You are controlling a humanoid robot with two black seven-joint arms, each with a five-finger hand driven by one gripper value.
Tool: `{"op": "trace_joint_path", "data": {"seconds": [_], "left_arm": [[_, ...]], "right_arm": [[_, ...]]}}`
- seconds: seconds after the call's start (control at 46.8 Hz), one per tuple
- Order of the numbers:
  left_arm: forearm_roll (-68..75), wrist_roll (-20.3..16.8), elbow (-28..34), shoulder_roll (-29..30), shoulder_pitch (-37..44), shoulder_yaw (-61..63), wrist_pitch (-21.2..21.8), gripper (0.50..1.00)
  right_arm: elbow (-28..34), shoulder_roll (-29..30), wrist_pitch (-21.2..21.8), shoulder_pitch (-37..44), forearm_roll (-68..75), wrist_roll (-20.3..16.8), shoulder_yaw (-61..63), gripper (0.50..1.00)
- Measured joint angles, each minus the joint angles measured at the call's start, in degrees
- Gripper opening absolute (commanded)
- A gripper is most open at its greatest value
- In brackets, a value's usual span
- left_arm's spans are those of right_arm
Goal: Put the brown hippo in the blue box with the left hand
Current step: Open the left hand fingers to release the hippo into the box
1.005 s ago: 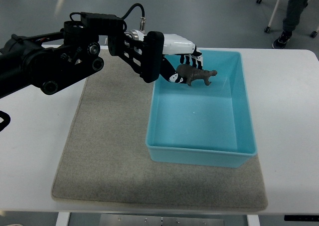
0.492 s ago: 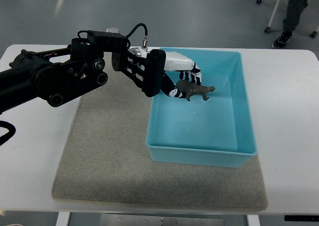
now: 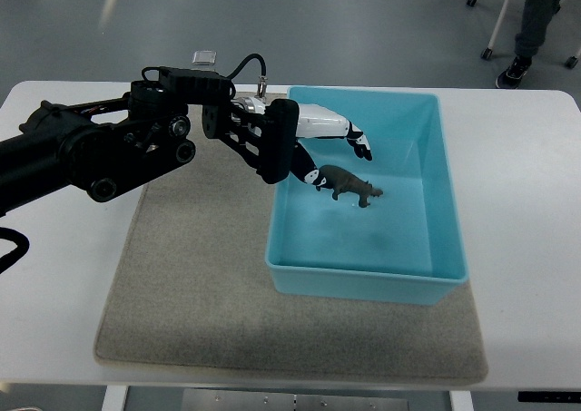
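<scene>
Left hand [image 3: 331,143] reaches in from the table's left side, out over the far-left part of the blue box [image 3: 370,273], fingers spread and holding nothing. The brown hippo [image 3: 349,183] shows just below those fingertips, inside the box near its left wall; whether it rests on the floor of the box is hard to tell. The box sits on the right side of a grey mat [image 3: 195,275], which lies on the white table [image 3: 536,239]. Beyond the table's far right corner, a person's leg [image 3: 536,21] and chair wheels.
</scene>
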Motion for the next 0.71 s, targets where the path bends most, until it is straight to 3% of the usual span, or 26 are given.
{"op": "trace_joint_path", "data": {"seconds": [0.641, 0.706], "left_arm": [[-0.60, 0.00, 0.77, -0.61, -0.74, -0.88, 0.38, 0.926], [-0.68, 0.00, 1.51, -0.61, -1.10, -1.15, 0.43, 0.960]], "right_arm": [[0.01, 0.00, 0.00, 0.00, 0.00, 0.00, 0.01, 0.936], [0.00, 0.00, 0.00, 0.00, 0.00, 0.00, 0.00, 0.936]]}}
